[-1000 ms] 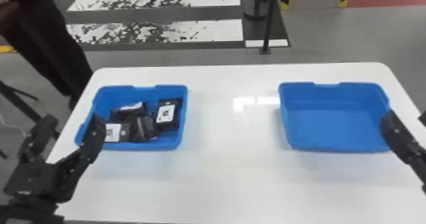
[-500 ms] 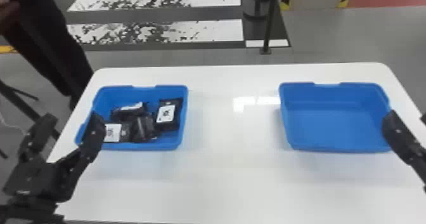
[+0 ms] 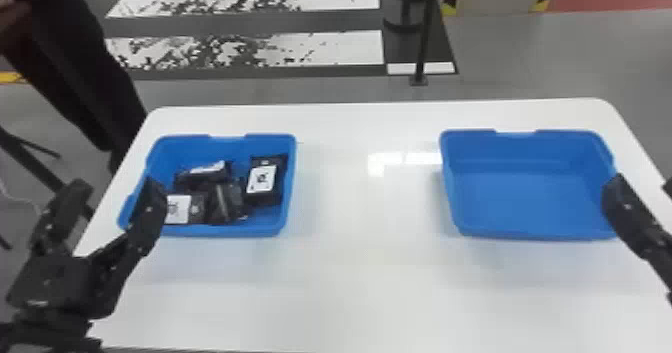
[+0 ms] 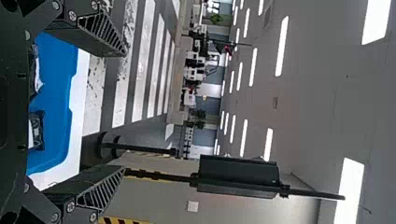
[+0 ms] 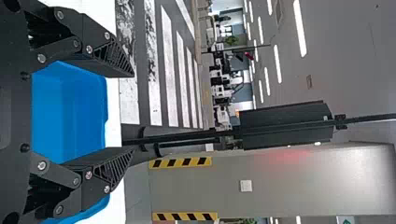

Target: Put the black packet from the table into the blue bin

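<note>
Black packets (image 3: 227, 203) sit bunched inside left bin (image 3: 225, 230), on table (image 3: 365, 277); can't tell which one is wanted. Right bin (image 3: 525, 199), well right of left bin, is the likely target. Left gripper (image 3: 118, 188) by left bin's near left corner, spread wide, nothing held. Right gripper (image 5: 132, 113) far right of left bin, only part open, no load. Packets look light, soft, slick-skinned, probably not fragile. Best pick: end packet (image 3: 262, 178) at left bin's right side, label up; pinch both long sides mid-body, since a crimped edge might slip.
</note>
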